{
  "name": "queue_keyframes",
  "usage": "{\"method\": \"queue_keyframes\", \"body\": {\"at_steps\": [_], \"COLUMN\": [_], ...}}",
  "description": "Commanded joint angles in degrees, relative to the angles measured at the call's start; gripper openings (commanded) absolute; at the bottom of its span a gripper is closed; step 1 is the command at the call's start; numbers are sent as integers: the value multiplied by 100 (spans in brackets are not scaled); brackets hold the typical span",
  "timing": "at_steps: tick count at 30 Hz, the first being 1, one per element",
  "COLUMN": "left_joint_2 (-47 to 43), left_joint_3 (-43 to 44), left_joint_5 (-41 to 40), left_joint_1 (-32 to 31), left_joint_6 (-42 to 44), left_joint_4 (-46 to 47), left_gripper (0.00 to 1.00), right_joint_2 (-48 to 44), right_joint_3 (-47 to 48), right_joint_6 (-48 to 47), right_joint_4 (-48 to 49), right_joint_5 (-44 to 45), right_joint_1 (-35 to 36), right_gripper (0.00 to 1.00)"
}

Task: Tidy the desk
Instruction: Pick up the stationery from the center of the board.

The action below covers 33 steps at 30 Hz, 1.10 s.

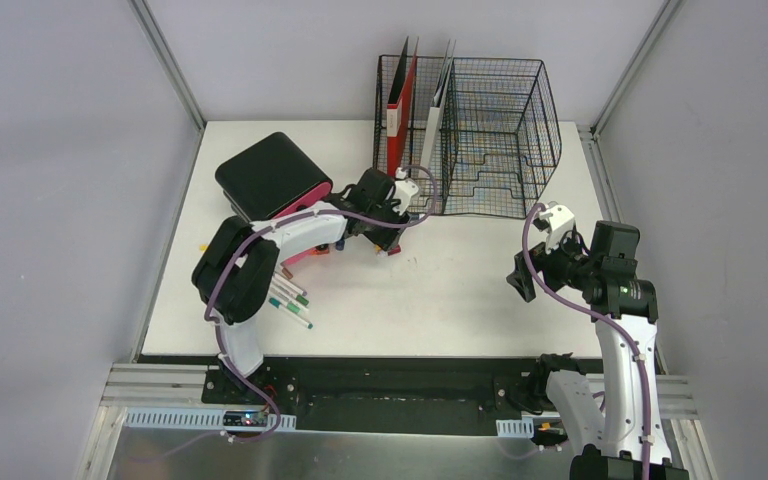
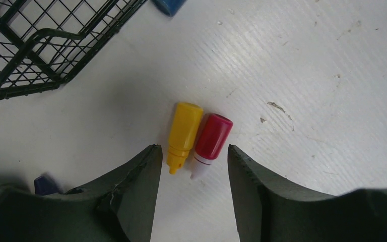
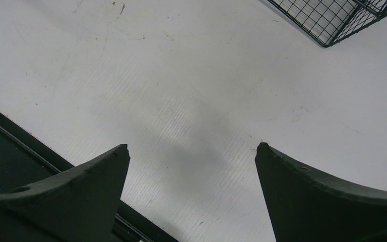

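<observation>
Left claw (image 2: 193, 150) hung low over the desk (image 2: 307, 75), whose white top spread beneath and all around it. Its jaws stood roughly half open and gripped nothing. Their tips flanked the nozzle ends of a yellow bottle (image 2: 184, 131) and a red bottle (image 2: 212, 137), which lay side by side just ahead of it and touched each other. The step in hand looked like a pick-up of these bottles. The next move called for a slightly deeper, centred reach before any squeeze, or a shift onto one bottle alone. A wire rack (image 2: 30, 50) lay further ahead, to the claw's left. The right claw (image 3: 191, 148) hovered over bare desk, wide open and empty.
</observation>
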Motion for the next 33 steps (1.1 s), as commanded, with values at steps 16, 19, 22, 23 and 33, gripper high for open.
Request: {"method": "queue_keyframes", "body": {"at_steps": [16,19,22,23,33], "left_joint_2": [657,633,638,646,902], "left_joint_3": [762,787,831,849,969], "left_joint_5": [321,467,625,659,686], "left_joint_1": [264,313,409,435,488], "left_joint_6": [262,216,137,118,100], "left_joint_4": [-389,-389,-388,-390,-510], "left_gripper": [53,54,54,54,49], "right_joint_2": [-25,-28,-22,-28,-25], "right_joint_3": [-24,-24,-17,-23,-19], "right_joint_6": [-97,-98,-104,-106,-106], "right_joint_4": [4,5,1,-3,2], "right_joint_5": [-144,-157,-155,-151,-169], "right_joint_1": [-81,-81,-90,-90,-99], "right_gripper": [99,99,99,99,99]}}
